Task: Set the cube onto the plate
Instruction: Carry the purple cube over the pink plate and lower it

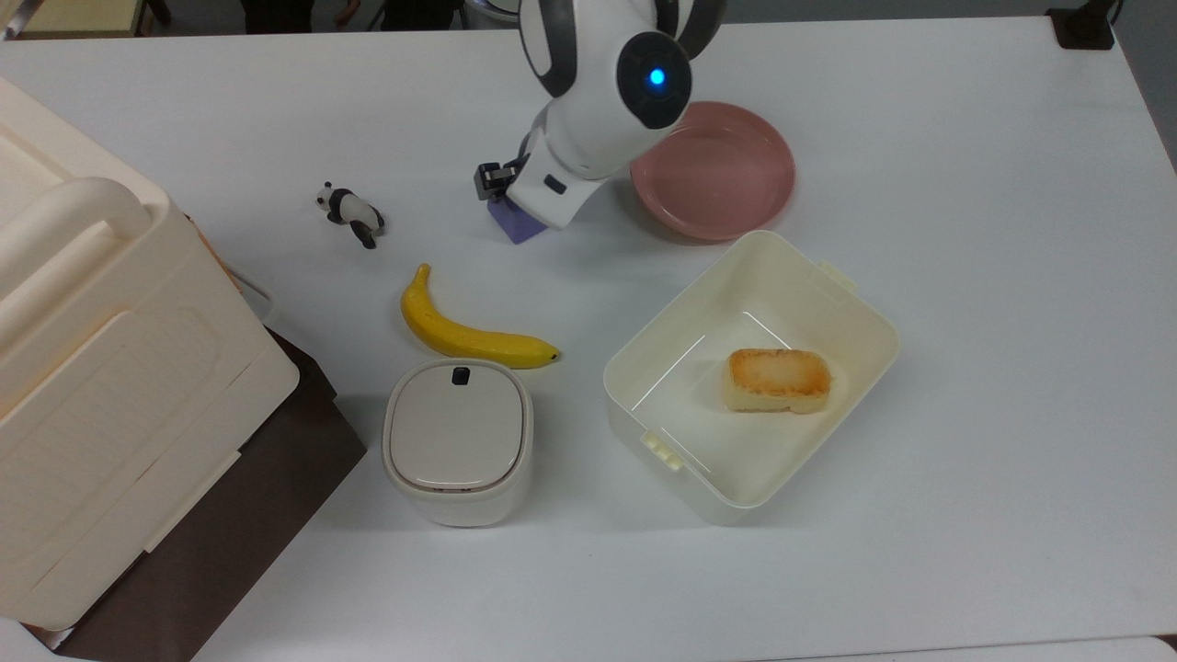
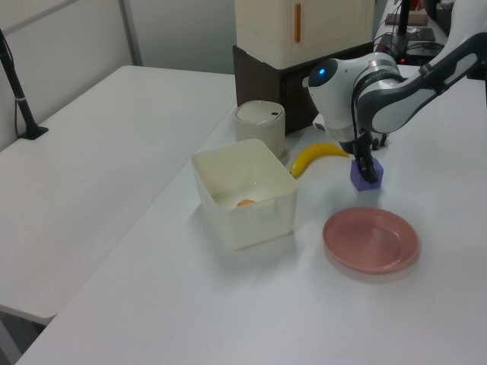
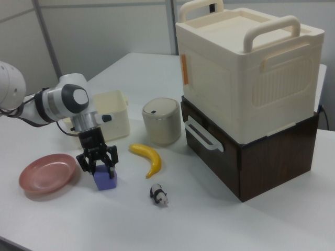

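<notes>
The blue-purple cube (image 1: 516, 226) (image 2: 367, 177) (image 3: 105, 181) is on the white table, just left of the pink plate (image 1: 713, 170) (image 2: 370, 239) (image 3: 47, 172) in the top view. My gripper (image 3: 99, 166) (image 2: 365, 163) points down at a slant with its fingers astride the top of the cube and is shut on it. The cube rests on the table. In the top view the white wrist covers most of the cube. Nothing lies on the plate.
A banana (image 1: 469, 336) and a small panda figure (image 1: 351, 211) lie at the top view's left of the cube. A cream tub (image 1: 855, 303) holding a toasted block (image 1: 778, 379) stands below the plate. A lidded canister (image 1: 457, 439) and a large cream box (image 1: 110, 368) stand further left.
</notes>
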You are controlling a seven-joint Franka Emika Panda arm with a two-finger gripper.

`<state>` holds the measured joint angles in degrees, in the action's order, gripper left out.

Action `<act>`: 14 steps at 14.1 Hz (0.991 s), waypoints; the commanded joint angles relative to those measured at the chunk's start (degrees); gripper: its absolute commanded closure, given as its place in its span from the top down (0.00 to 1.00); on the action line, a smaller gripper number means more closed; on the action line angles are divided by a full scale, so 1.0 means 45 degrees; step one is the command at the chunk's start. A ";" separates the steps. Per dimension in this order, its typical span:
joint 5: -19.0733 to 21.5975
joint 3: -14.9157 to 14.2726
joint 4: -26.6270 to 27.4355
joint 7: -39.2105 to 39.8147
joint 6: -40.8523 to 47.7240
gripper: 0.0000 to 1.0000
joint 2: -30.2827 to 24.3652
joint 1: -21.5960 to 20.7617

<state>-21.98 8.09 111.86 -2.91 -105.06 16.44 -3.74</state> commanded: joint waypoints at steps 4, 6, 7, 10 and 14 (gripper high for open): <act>0.0235 0.1714 -0.0325 -0.0874 0.1509 0.00 -0.0920 -0.0146; 0.0354 0.2302 -0.0405 -0.1713 0.1531 0.00 -0.0919 -0.0185; 0.0354 0.2594 -0.0424 -0.2181 0.1511 0.00 -0.0900 -0.0166; 0.0374 0.3299 -0.0736 -0.3607 0.1492 0.00 -0.0725 -0.0244; 0.0335 0.3711 -0.1206 -0.5504 0.1394 0.08 -0.0333 -0.0536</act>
<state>-21.26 24.79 108.07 -23.46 -99.67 13.75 -4.90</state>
